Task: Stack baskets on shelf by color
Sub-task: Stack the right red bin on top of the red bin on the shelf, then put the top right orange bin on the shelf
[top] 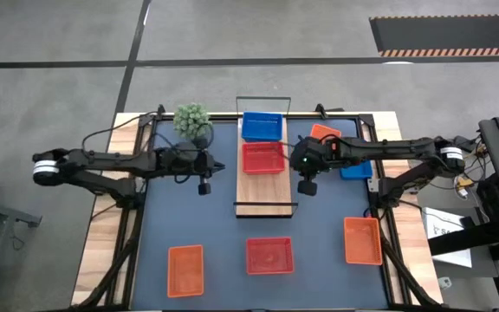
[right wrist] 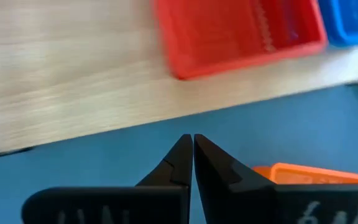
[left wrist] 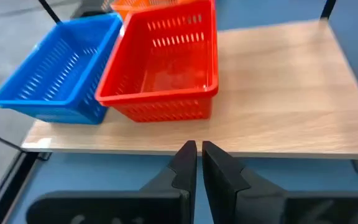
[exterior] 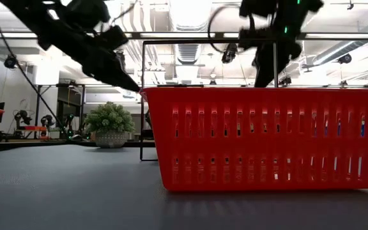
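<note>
R gripper (right wrist: 192,144) is pinched shut on nothing, tips together over the blue mat (top: 319,234) just off the shelf's (top: 265,186) 3 o'clock edge, w/ the red basket (right wrist: 238,34) on the wood ahead of it and an orange basket (right wrist: 316,173) beside its fingers. In the high view the R gripper (top: 294,158) sits right beside that red basket (top: 264,158), not touching that I can tell.

L gripper (left wrist: 197,151) also shut, empty, fingers side by side, hovering off the shelf's (left wrist: 278,93) 9 o'clock edge and facing the red basket (left wrist: 163,68) and a blue basket (left wrist: 55,71). From above, L gripper (top: 217,164) is near the plank, apart from the baskets.

On the shelf: blue basket (top: 262,126) at the 12 o'clock end, red one touching it just below; rest of the plank is bare wood.

Off the shelf, on the mat: orange basket (top: 325,133) at about 1 o'clock under the R arm, another blue one (top: 356,169) at 3 o'clock, partly hidden by the arm. Along the 6 o'clock side: orange basket (top: 185,269), red basket (top: 269,255), orange basket (top: 362,240), well apart from each other.

Green plant ball (top: 193,120) at 11 o'clock, near the L arm.

Low view: red basket (exterior: 267,137) fills the front, plant (exterior: 110,124) behind.
</note>
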